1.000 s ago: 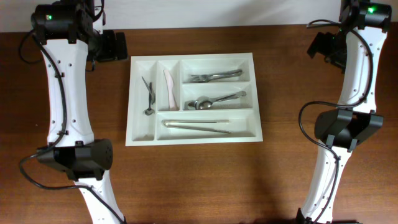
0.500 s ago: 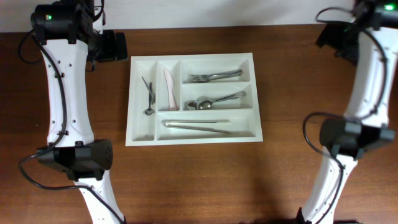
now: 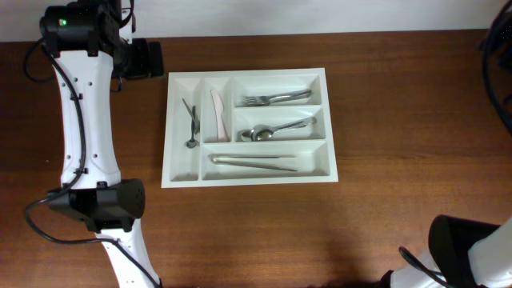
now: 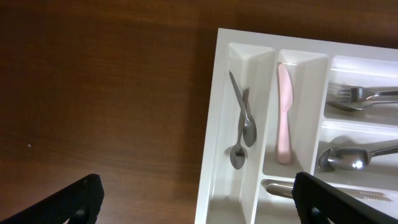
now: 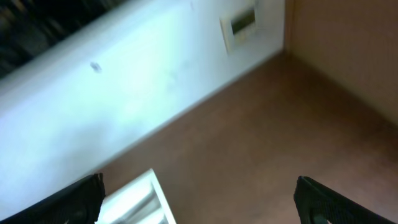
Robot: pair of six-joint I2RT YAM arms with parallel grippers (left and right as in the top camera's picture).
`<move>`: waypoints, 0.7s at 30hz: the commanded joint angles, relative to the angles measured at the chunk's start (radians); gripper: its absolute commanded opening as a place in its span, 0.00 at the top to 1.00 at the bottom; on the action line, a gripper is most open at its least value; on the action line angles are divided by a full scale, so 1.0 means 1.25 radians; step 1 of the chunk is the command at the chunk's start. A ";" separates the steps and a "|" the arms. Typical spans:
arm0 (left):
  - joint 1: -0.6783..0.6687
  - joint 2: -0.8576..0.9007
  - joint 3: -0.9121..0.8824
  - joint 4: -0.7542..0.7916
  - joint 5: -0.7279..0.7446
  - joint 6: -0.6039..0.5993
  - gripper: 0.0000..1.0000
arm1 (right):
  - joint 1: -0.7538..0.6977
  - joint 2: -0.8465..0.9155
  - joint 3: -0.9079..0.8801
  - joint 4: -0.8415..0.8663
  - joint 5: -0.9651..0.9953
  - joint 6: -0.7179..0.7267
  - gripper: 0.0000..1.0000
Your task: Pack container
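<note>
The container (image 3: pixel 248 180), a white cutlery tray, lies mid-table. It holds two small spoons (image 3: pixel 191 124), a pink knife (image 3: pixel 217 114), forks (image 3: pixel 276 98), larger spoons (image 3: pixel 276 130) and long metal knives (image 3: pixel 252 162). My left gripper (image 3: pixel 154 58) hovers off the tray's far left corner, open and empty. In the left wrist view the left gripper (image 4: pixel 199 205) straddles the tray's left rim (image 4: pixel 210 143) above the small spoons (image 4: pixel 242 127) and pink knife (image 4: pixel 284 115). My right gripper (image 5: pixel 199 208) is open and empty, with only a blurred tray corner (image 5: pixel 140 199) in its view.
Brown tabletop surrounds the tray. The left arm (image 3: pixel 84 120) runs down the table's left side. The right arm's base (image 3: pixel 472 256) sits at the bottom right corner. A white wall (image 5: pixel 124 81) with a socket plate (image 5: pixel 241 25) stands behind the table.
The right arm has swung up and back, and its gripper has left the overhead view at the top right. The left arm and the cutlery have not moved.
</note>
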 commanded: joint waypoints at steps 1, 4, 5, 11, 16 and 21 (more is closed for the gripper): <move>-0.001 -0.004 0.007 -0.001 -0.005 -0.007 0.01 | 0.000 0.056 0.118 0.011 -0.027 0.041 0.01; -0.001 -0.004 0.007 -0.001 -0.005 -0.007 0.01 | 0.012 0.059 0.114 0.043 -0.034 0.097 0.01; -0.001 -0.004 0.007 -0.001 -0.005 -0.007 0.01 | 0.018 0.059 0.114 0.051 -0.034 0.110 0.01; -0.001 -0.004 0.007 -0.001 -0.005 -0.007 0.01 | 0.053 0.051 0.090 0.009 -0.034 0.112 0.01; -0.001 -0.004 0.007 -0.001 -0.005 -0.007 0.01 | 0.057 -0.086 -0.201 0.021 -0.040 0.110 0.01; -0.001 -0.004 0.007 -0.001 -0.005 -0.007 0.01 | 0.057 -0.297 -0.586 0.222 -0.040 0.112 0.01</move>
